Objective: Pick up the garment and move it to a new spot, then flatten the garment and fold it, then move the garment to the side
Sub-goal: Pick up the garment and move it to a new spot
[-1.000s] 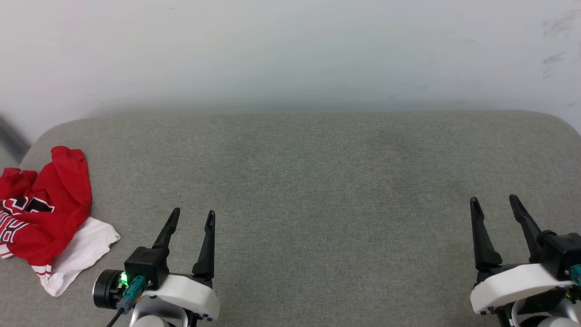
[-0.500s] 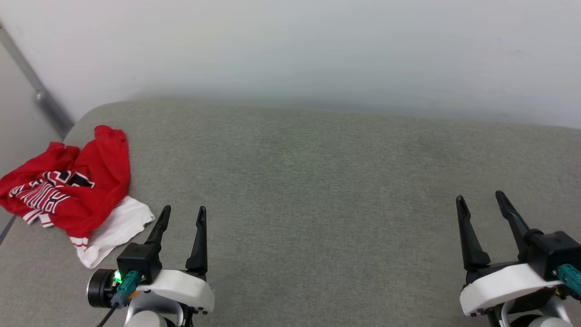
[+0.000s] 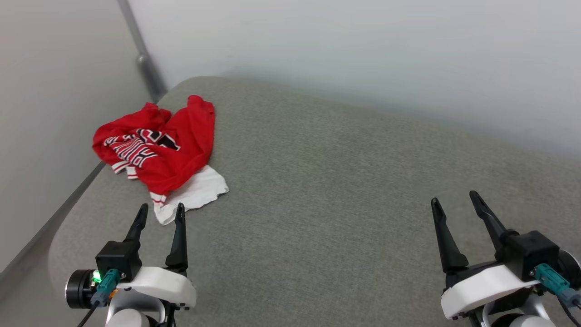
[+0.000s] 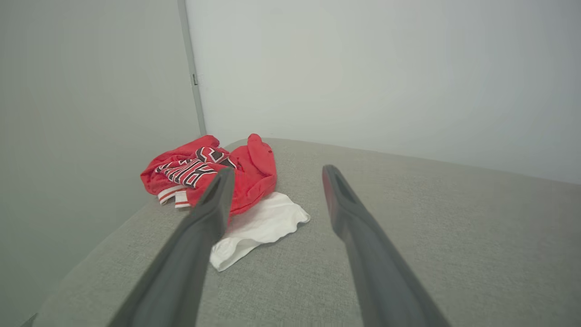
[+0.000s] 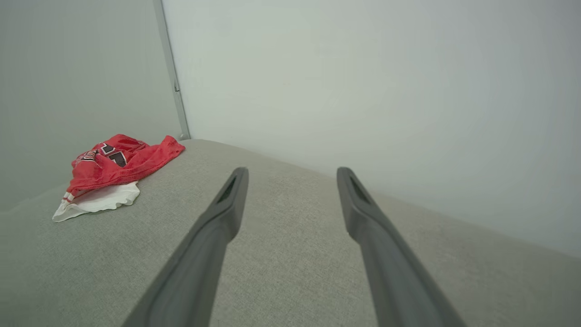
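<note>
The garment [image 3: 168,150] lies crumpled at the far left corner of the grey padded surface [image 3: 327,190]: red cloth with black-and-white lettering, striped trim and a white sleeve spread toward me. The left wrist view has the garment [image 4: 245,181] just beyond the fingers, and the right wrist view has the garment [image 5: 118,168] far to the left. My left gripper [image 3: 161,210] hovers open just short of the white sleeve, nothing between its fingers. My right gripper [image 3: 454,198] stands open at the lower right, far from the cloth.
Pale walls [image 3: 363,50] close in behind and to the left of the surface, meeting at a corner with a grey vertical strip [image 3: 143,56]. The surface's left edge [image 3: 59,236] drops off beside my left arm.
The head camera has swung left, so the whole picture shifted right and the left wall and corner came into view. The garment has not moved on the surface. Both grippers stay open.
</note>
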{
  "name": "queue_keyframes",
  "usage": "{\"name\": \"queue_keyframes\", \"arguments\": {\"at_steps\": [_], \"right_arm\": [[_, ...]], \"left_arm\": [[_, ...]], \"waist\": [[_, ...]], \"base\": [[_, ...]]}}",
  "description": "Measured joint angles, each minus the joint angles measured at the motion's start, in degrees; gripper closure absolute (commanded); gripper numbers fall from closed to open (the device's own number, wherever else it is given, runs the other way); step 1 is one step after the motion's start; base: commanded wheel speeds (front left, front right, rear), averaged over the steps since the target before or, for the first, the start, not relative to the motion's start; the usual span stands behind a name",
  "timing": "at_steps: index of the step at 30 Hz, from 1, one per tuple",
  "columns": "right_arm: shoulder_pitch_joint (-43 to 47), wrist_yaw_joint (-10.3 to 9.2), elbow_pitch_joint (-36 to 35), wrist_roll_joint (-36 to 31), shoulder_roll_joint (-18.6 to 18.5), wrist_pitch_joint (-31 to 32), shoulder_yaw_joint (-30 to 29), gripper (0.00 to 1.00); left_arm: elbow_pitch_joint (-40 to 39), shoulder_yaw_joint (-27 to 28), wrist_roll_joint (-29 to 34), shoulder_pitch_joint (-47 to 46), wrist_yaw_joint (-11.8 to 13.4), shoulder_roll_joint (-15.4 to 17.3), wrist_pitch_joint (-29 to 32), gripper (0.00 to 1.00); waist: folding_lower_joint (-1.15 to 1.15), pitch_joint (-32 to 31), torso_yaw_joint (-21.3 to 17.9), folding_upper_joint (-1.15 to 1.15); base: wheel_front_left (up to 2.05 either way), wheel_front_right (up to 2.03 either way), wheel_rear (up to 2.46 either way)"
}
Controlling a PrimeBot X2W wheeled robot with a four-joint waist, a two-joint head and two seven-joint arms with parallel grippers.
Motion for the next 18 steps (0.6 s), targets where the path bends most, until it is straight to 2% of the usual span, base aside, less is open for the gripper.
{"name": "queue_keyframes", "arguments": {"at_steps": [10, 18], "right_arm": [[-0.5, 0.00, -0.7, 0.4, 0.0, 0.1, 2.3, 0.00], [-0.5, 0.00, -1.8, 0.5, 0.0, 0.6, 2.8, 0.00]], "left_arm": [[-0.3, 0.7, -0.9, 0.8, 0.4, -0.2, 0.0, 0.00], [-0.4, 1.1, -1.3, 0.9, 0.5, 0.4, 0.0, 0.00]], "waist": [[0.00, 0.0, 7.6, 0.00], [0.00, 0.1, 9.9, 0.00]], "base": [[0.00, 0.00, 0.00], [0.00, 0.00, 0.00]]}}
